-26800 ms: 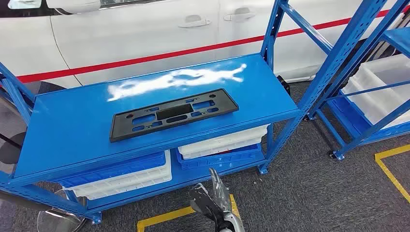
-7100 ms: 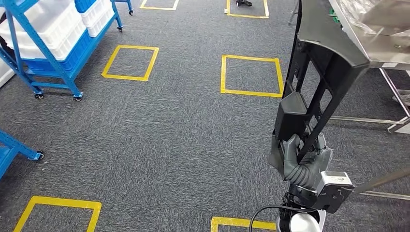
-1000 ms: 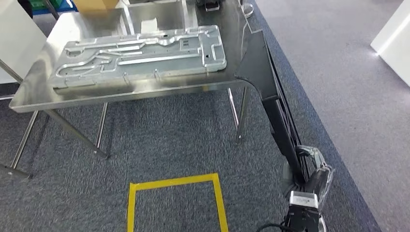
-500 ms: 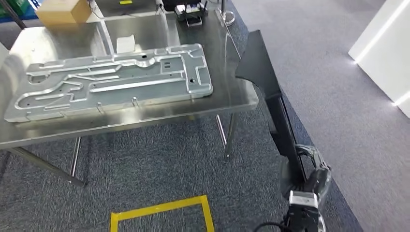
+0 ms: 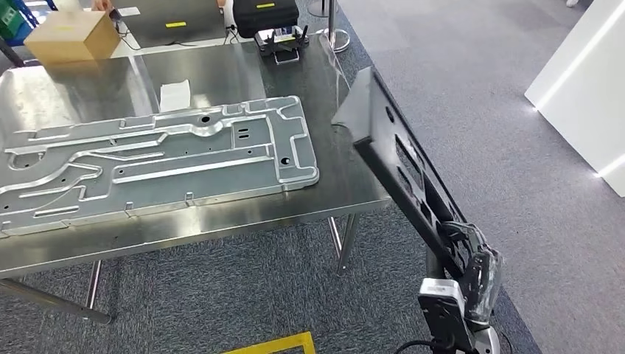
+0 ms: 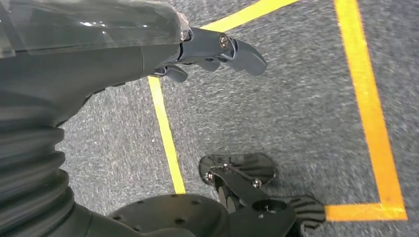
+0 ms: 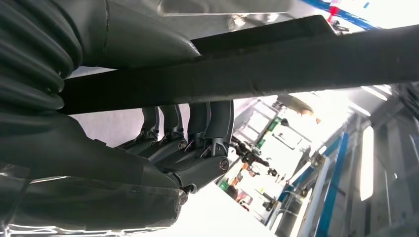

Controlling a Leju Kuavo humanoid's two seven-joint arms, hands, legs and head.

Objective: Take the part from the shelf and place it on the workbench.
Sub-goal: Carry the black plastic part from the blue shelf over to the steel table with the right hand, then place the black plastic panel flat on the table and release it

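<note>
The part [image 5: 402,166] is a long black plastic panel with cut-outs. My right hand [image 5: 466,259] grips its lower end at the lower right of the head view. It slants up and left, and its top end lies over the right edge of the steel workbench [image 5: 346,188]. In the right wrist view the dark fingers [image 7: 197,129] wrap around the part's black bar [image 7: 257,74]. My left hand [image 6: 217,48] hangs over the grey carpet with its fingers apart, holding nothing.
A large silver metal plate [image 5: 155,162] covers most of the bench. A cardboard box [image 5: 66,37], a white slip [image 5: 175,94] and a black case [image 5: 265,13] lie at the far side. Yellow tape lines [image 6: 165,133] mark the carpet. A white wall [image 5: 582,81] stands right.
The whole view has shifted: the workbench is now closer and larger. The part has turned so its cut-out face shows and its top end reaches over the bench edge.
</note>
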